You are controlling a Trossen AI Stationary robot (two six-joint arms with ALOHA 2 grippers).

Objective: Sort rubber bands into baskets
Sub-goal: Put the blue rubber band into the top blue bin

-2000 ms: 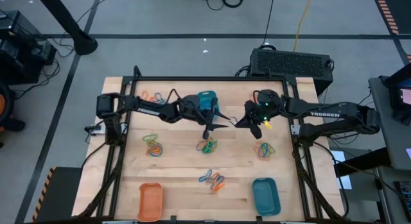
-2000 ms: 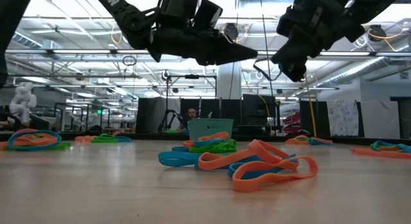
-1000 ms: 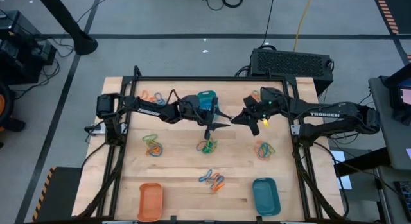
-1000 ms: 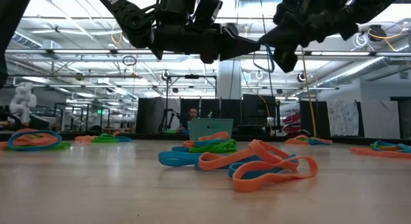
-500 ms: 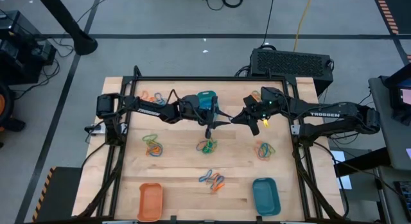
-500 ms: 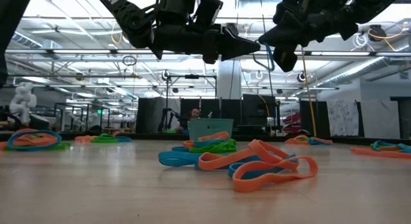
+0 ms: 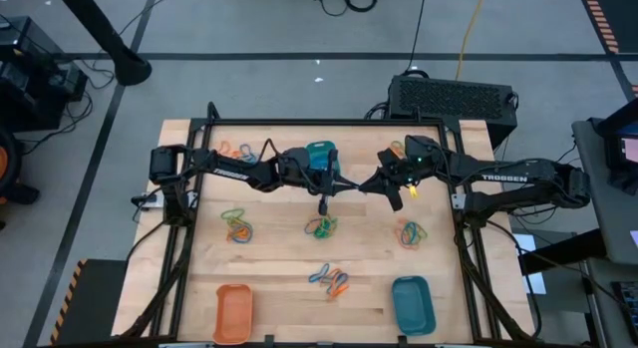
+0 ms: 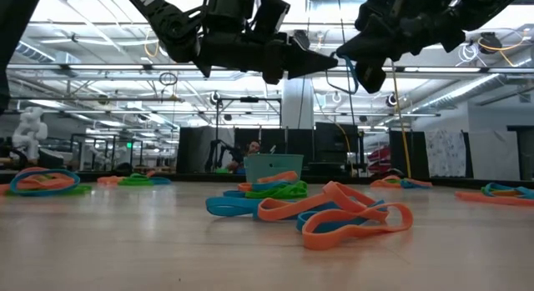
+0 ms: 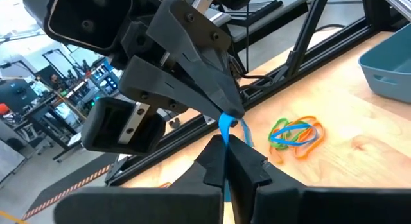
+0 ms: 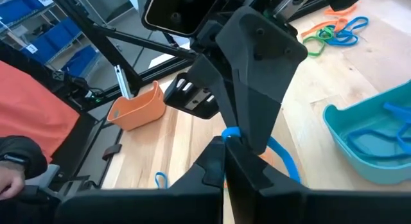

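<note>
A blue rubber band is clamped between both closed tools, left tool and right tool, tip to tip above the counter, near the far teal basket. If both tools pull apart, the band may be stretched and snapped away.

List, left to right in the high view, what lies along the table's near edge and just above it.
Orange basket → mixed rubber band pile → teal basket.
</note>
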